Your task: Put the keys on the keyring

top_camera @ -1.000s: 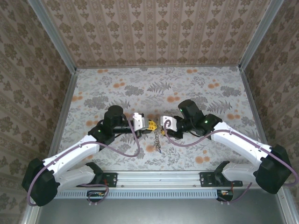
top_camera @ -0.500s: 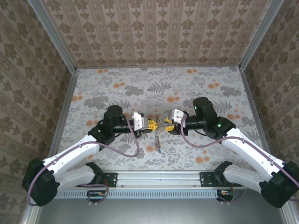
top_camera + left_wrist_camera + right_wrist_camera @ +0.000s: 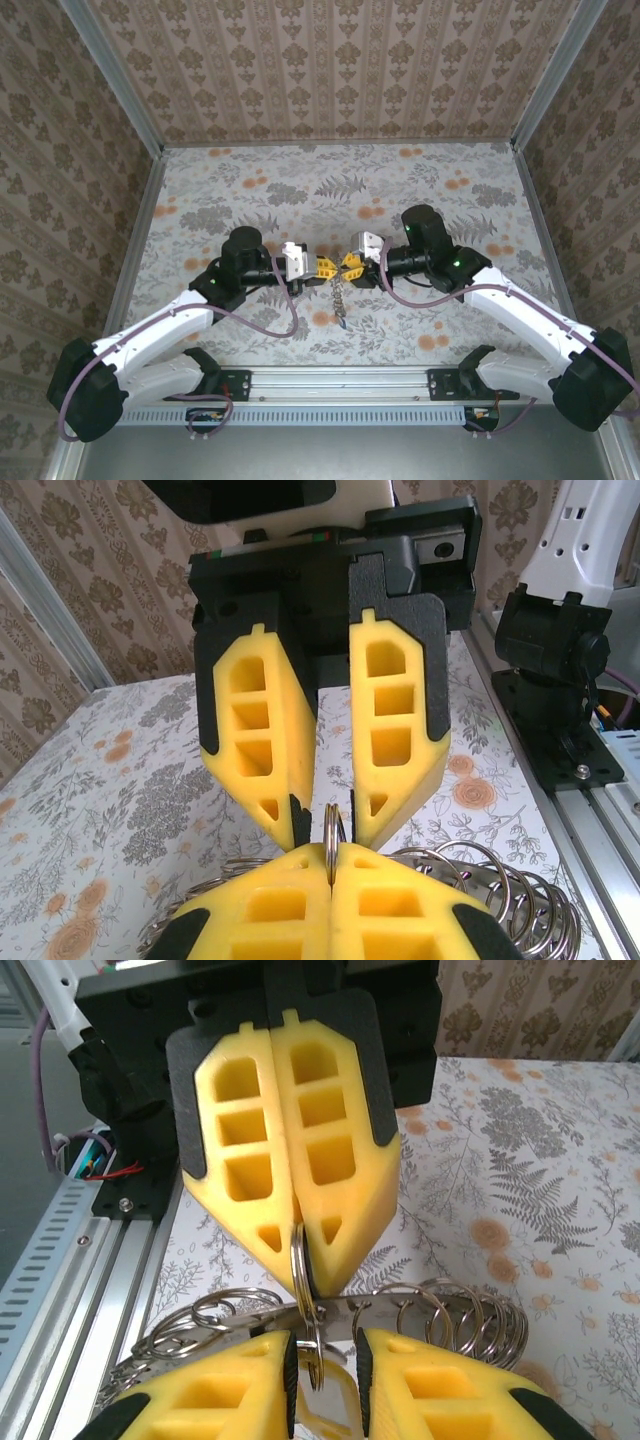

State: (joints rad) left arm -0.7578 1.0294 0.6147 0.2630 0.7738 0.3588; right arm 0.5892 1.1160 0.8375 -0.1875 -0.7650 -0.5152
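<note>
Papered walls [image 3: 330, 70] in a damask print stand on three sides.

1. Table [image 3: 250, 190]: floral covering, with a metal rail [image 3: 340, 380] along the near edge.
2. Left arm [image 3: 160, 330] and right arm [image 3: 520, 310]: both are mine. They reach inward from the near corners and meet nose to nose at the table's middle.
3. Left claw [image 3: 328, 266]: its yellow pads are pressed together, clamped on one thin loop [image 3: 299, 1260] at the very tips. The loop stands upright and edge-on.
4. Right claw [image 3: 330, 835]: its tips are parted a little and straddle that same loop from the other side. I see no pinch on it; the wire sits in the gap.
5. Keyring [image 3: 340, 298]: held up off the table between the two claws. From above it hangs as a short dark chain below them. The wrist views show it as a run of silvery split coils fanning right and left of the held loop.
6. Keys: too small to pick out with certainty. A dark speck at the chain's lower end may be one, but I cannot tell.

Step in hand, as I judge it: steadying the keyring with the left claw while the right lines up on the loop, so threading is not yet done.

Next move calls for a fine, square closure of the right claw on the wire. It then needs a gentle prying or turning action, with the left grip kept firm so that the loop does not twist out.
</note>
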